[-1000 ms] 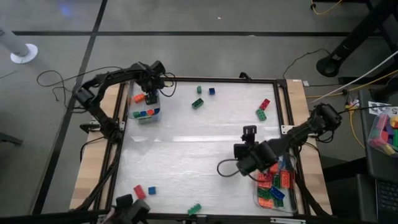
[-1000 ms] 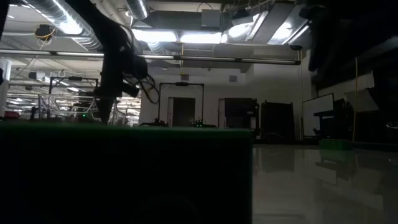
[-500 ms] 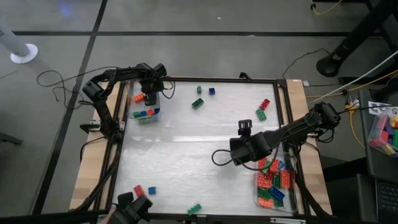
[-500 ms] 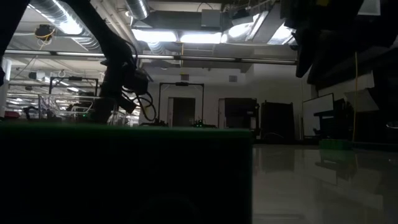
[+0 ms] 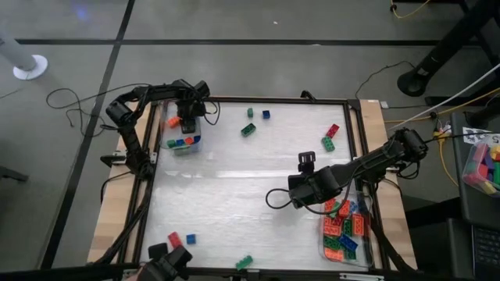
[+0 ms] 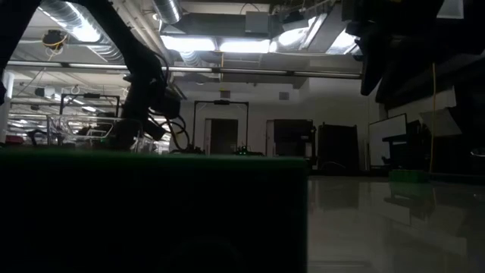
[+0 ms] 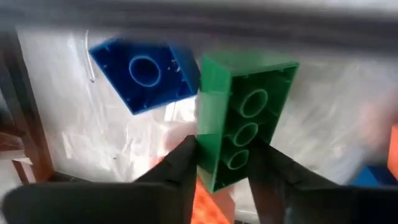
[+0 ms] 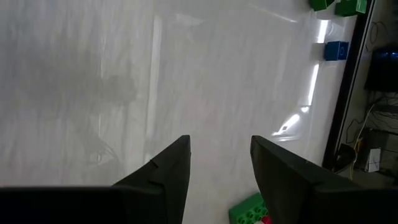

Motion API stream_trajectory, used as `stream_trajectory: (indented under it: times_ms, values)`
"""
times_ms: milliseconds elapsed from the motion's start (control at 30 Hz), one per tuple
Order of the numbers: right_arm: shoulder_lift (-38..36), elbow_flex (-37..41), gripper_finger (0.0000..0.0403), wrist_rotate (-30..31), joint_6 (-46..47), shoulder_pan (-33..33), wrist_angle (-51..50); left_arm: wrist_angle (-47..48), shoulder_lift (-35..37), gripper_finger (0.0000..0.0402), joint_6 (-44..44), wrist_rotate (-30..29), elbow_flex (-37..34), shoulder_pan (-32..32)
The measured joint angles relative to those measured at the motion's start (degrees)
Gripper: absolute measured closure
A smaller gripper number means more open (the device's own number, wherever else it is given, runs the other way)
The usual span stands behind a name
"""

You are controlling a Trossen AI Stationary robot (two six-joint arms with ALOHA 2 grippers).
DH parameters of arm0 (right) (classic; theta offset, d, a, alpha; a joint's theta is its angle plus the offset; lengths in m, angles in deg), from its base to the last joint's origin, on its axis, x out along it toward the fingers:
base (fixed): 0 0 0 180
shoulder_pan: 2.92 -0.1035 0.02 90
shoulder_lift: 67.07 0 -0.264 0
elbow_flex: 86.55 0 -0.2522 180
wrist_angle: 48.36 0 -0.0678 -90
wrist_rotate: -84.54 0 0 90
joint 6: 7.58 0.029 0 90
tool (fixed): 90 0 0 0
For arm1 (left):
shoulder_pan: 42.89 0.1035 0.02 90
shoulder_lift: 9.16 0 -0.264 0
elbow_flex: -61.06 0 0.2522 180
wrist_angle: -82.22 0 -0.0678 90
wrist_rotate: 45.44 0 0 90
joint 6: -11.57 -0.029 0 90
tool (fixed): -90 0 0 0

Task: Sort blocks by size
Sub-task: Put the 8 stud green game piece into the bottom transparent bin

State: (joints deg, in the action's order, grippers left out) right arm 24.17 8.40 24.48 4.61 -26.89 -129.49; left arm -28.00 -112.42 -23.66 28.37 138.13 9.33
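Two trays are filling up from where I sit: left gripper point(image 5: 188, 122) is over the clear tray point(image 5: 184, 143) at the table's far-left corner, fingers point(image 7: 181, 163) pinched on a green brick point(image 7: 244, 122), hollow underside toward my wrist cam, with a blue brick point(image 7: 144, 71) just beside it. Right gripper point(image 5: 305, 162) hangs mid-table over bare white top point(image 8: 186, 81), fingers apart, nothing between them, next to the right tray point(image 5: 344, 234) packed with red, orange and green bricks. Loose blocks point(image 5: 248, 129) sit scattered near the far edge, a few more point(image 5: 179, 240) at the near edge.
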Motion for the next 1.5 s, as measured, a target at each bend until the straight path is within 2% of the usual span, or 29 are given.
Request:
stream_trajectory:
  times_ms: [67, 300, 600, 700, 833, 933, 1067, 1200, 1300, 1500]
  values:
    - [0.0, 0.0, 0.0233, 0.0, -0.5, 0.0, 0.0, 1.1, 0.0, 0.0323, 0.6, -0.1, 0.0, 0.0]
    - [0.0, 0.0, 0.0233, 0.0, -0.6, 0.0, 0.0, 5.2, 2.7, 0.0323, 4.1, 0.3, 0.2, 0.0]
    - [0.0, 0.0, 0.0233, 1.0, -0.8, 0.0, 1.6, 7.2, 14.9, 0.0323, 8.0, 6.5, 0.3, -0.1]
    - [0.0, 0.0, 0.0233, 2.3, -3.5, 0.0, 4.7, 7.8, 20.5, 0.0323, 11.2, 13.8, 0.4, -0.2]
    - [0.0, 0.0, 0.0233, 5.0, -10.3, 0.0, 12.1, 7.2, 26.4, 0.0323, 20.6, 29.7, 0.4, -1.9]
    - [0.0, 0.0, 0.0233, 8.1, -17.7, 0.0, 19.8, 6.2, 28.4, 0.0321, 29.1, 37.1, 0.4, -5.8]
    - [0.0, 0.0, 0.0233, 11.5, -31.0, 0.0, 32.3, 4.3, 28.4, 0.0311, 34.3, 39.2, -0.4, -14.4]
    - [0.0, 0.0, 0.0233, 11.5, -44.5, 0.1, 43.9, -0.5, 27.6, 0.0309, 36.7, 41.2, -1.3, -24.4]
    - [0.0, 0.0, 0.0233, 9.6, -51.3, 0.1, 49.2, -6.7, 27.5, 0.0307, 39.7, 43.3, -1.3, -31.3]
    - [0.0, 0.0, 0.0233, 2.2, -59.2, 0.1, 55.0, -21.7, 27.4, 0.0306, 47.5, 43.7, -1.3, -42.2]
